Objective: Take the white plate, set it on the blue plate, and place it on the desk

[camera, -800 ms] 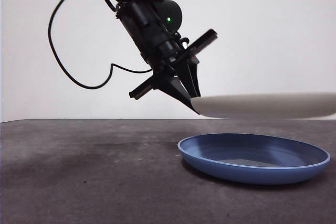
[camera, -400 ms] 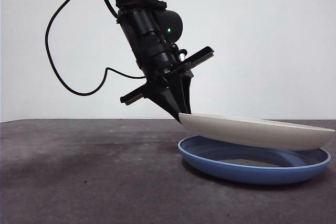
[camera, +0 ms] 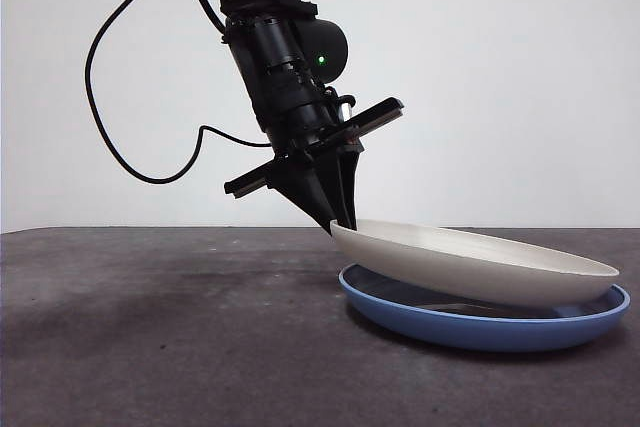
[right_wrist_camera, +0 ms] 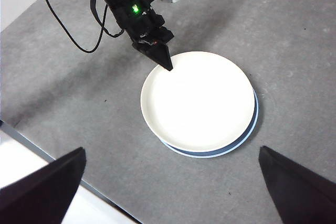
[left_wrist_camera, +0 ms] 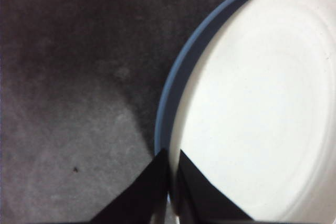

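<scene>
My left gripper [camera: 340,223] is shut on the left rim of the white plate [camera: 470,259]. The plate is tilted: the held side is raised and the right side rests inside the blue plate [camera: 480,325] on the desk [camera: 150,327]. The left wrist view shows the jaws [left_wrist_camera: 169,179] pinched on the white plate's [left_wrist_camera: 252,108] rim, with a crescent of the blue plate [left_wrist_camera: 181,74] beside it. From high above, the right wrist view shows the white plate [right_wrist_camera: 199,100] covering the blue plate [right_wrist_camera: 247,132] and the left gripper [right_wrist_camera: 167,65] at its rim. My right gripper [right_wrist_camera: 171,149] is open and empty.
A black cable [camera: 110,127] loops from the left arm, above the desk. The desk's near edge [right_wrist_camera: 31,140] runs along one corner in the right wrist view. Bare desk [right_wrist_camera: 294,40] lies all round the plates.
The left gripper has come down with the white plate. It hung level above the blue plate; now it is tilted, with its right side resting in the blue plate.
</scene>
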{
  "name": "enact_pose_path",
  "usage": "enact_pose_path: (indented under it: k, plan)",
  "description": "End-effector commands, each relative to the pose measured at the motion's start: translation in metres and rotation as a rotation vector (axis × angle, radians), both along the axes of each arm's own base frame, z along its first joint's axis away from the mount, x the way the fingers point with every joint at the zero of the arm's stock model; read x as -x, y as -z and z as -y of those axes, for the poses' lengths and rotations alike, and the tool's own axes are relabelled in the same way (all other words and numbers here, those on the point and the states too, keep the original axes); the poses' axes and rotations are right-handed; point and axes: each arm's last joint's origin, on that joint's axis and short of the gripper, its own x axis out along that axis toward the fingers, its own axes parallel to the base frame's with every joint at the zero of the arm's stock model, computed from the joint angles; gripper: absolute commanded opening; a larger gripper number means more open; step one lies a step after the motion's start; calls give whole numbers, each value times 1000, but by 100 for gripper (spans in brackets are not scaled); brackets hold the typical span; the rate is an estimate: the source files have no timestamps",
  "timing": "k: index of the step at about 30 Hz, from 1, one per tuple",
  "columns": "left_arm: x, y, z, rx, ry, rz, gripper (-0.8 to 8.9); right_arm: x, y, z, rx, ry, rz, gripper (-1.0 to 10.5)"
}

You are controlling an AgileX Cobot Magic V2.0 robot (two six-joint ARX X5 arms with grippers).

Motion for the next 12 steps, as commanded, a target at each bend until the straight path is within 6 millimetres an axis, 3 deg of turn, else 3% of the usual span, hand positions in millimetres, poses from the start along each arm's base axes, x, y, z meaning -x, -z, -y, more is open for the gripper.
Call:
enact_pose_path:
  k: [1, 10, 12]
  plan:
    - [-2, 1, 8, 17, 24, 23, 9, 2, -5, 0, 0, -9, 28, 539]
    - [-2, 0, 13, 33, 31, 42, 12, 2, -5, 0, 1, -8, 28, 539]
    - [-2, 0, 14, 35, 30, 45, 64, 2, -5, 0, 1, -8, 28, 539]
